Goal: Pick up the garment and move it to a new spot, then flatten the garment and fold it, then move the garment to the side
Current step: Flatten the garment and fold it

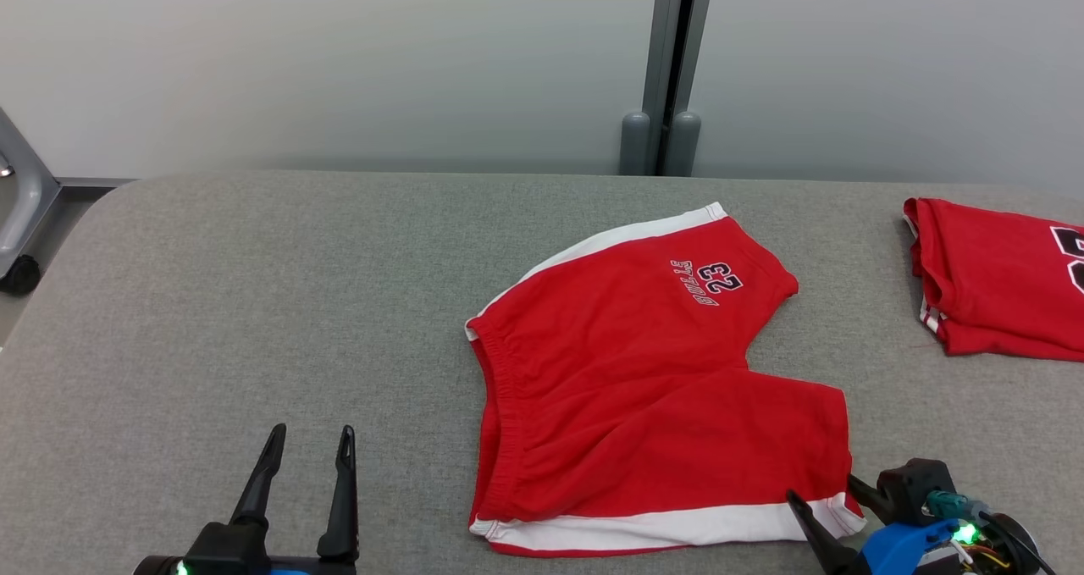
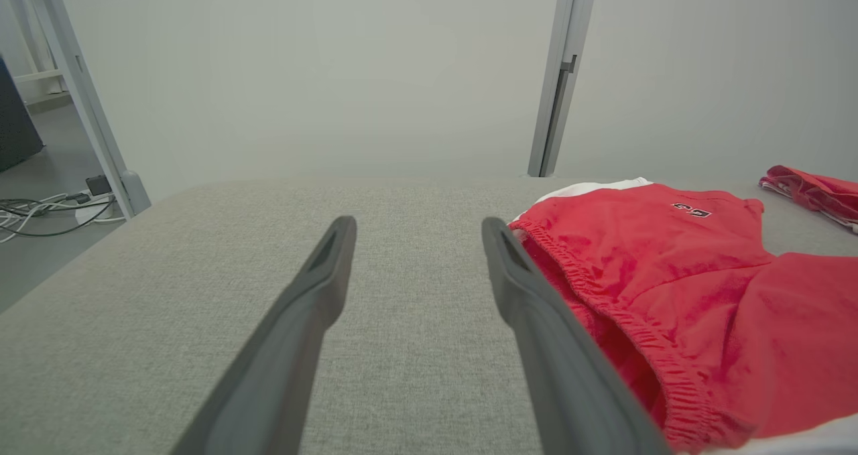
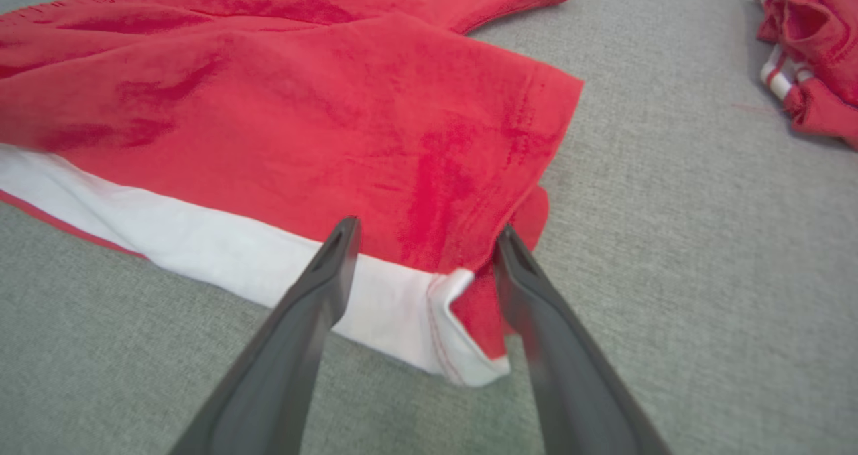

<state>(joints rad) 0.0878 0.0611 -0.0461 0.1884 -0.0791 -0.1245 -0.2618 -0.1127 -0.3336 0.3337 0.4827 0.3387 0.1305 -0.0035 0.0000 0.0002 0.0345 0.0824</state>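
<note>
At the near edge of the grey padded table (image 1: 254, 304): left gripper (image 1: 312, 431) low on the left, fingers spread wide, nothing between them. It hovers over bare cloth top, just left of the shorts' waistband. Not touching the garment.

Near right: right gripper (image 3: 427, 227), fingers also spread wide, set either side of the shorts' closest leg corner. The white hem band lies between the two fingers, its corner curled up. Jaws are not closed on it; cannot tell whether the tips touch the fabric.

Centre of table, a little to the right: red shorts (image 1: 635, 389), laid out mostly flat. Elastic waistband faces left, both legs point right. White stripe runs along the near side seam and the far one. Some soft creases across the near leg. The far leg carries a dark "23" print with small lettering beside it.

Far right: a second red garment (image 1: 991, 279), folded, white trim at its edge, well apart from the shorts.

Beyond the table: pale wall, with a grey upright post (image 1: 669, 67) behind the far edge.
</note>
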